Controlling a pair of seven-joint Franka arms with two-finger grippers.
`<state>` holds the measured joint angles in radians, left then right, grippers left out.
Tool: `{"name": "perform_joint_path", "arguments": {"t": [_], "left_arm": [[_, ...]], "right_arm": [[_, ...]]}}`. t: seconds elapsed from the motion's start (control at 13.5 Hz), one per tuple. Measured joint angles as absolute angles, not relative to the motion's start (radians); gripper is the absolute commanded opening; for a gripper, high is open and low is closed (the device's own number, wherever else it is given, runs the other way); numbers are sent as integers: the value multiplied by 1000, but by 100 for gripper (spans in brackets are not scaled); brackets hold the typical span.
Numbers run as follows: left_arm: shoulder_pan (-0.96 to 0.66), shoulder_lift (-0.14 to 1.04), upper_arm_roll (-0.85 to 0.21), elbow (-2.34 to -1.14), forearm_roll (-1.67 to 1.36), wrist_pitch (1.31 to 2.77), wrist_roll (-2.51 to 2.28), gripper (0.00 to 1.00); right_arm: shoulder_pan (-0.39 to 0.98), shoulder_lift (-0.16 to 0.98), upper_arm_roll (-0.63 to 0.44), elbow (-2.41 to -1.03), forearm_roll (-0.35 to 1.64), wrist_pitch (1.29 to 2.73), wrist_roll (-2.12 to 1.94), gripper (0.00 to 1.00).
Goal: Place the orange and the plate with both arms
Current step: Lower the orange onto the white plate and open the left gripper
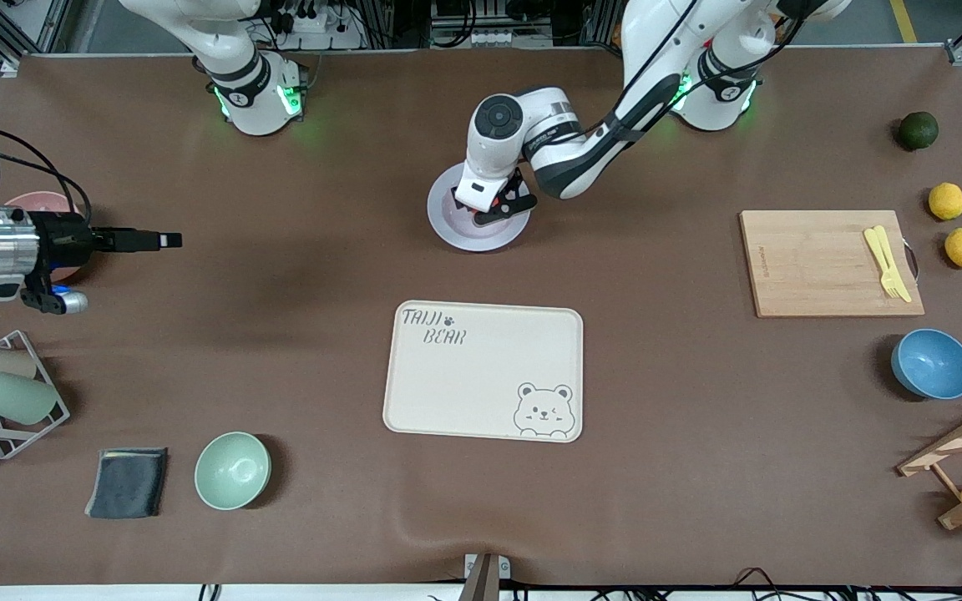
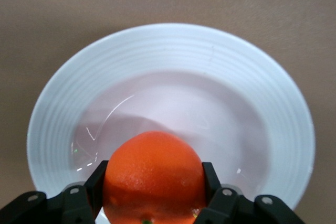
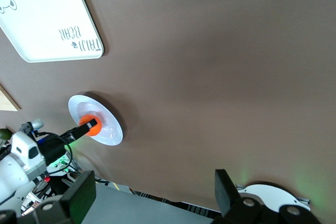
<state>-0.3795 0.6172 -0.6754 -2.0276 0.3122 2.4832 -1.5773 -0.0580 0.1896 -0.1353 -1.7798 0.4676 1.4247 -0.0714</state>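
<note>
I'm holding the orange [image 2: 153, 177] in the left gripper [image 1: 504, 209], fingers [image 2: 96, 187] clamped on either side of the fruit, and it's hanging directly over the well of the plate [image 2: 173, 51]. That's the relation I'm watching: the fruit is sitting straight above the shallow centre, not over the wide ridged rim, so I'm judging the release as a short straight drop with no sideways correction. In the left wrist view the orange is covering the part of the well closest to the camera; whether its underside is already touching the glaze, I can't tell.

The plate is lying on the brown table [image 1: 281, 351], close to the arm bases and roughly midway between them, farther from the front camera than the cream bear tray [image 1: 483, 370]. The left arm is clearly the nearer one to it.

I'm keeping the right gripper [image 1: 165, 240] waiting at the right arm's end of the table, jaws spread wide with nothing between them, hovering over bare table beside the pink dish [image 1: 38, 203]. It's well apart from the plate, so I'm reckoning it has a long reach toward the table's middle if it's to take the plate's rim. My worry: a round orange may roll in that well once it's released.
</note>
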Motion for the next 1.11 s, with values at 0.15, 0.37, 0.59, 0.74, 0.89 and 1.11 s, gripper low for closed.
{"name": "perform_joint_path", "arguments": {"t": [0.15, 0.37, 0.59, 0.74, 0.89, 1.11], "left_arm": [[-383, 651, -676, -2012, 372, 2490, -1623, 62], [-408, 669, -663, -1981, 399, 2489, -1656, 100], [-421, 686, -647, -1950, 403, 2491, -1656, 100], [-416, 682, -646, -1927, 404, 2487, -1656, 100], [-408, 657, -645, -1907, 404, 2451, -1656, 100], [-371, 542, -660, -1889, 404, 2324, -1656, 100]], "right_arm": [[-51, 190, -135, -1790, 470, 1441, -71, 100], [-45, 190, -134, -1822, 495, 1467, -70, 100], [-38, 190, -134, -1843, 505, 1488, -70, 100], [-28, 190, -134, -1852, 517, 1502, -69, 100], [-20, 190, -134, -1885, 543, 1545, -68, 100], [7, 192, -133, -1943, 591, 1605, -68, 100]]}}
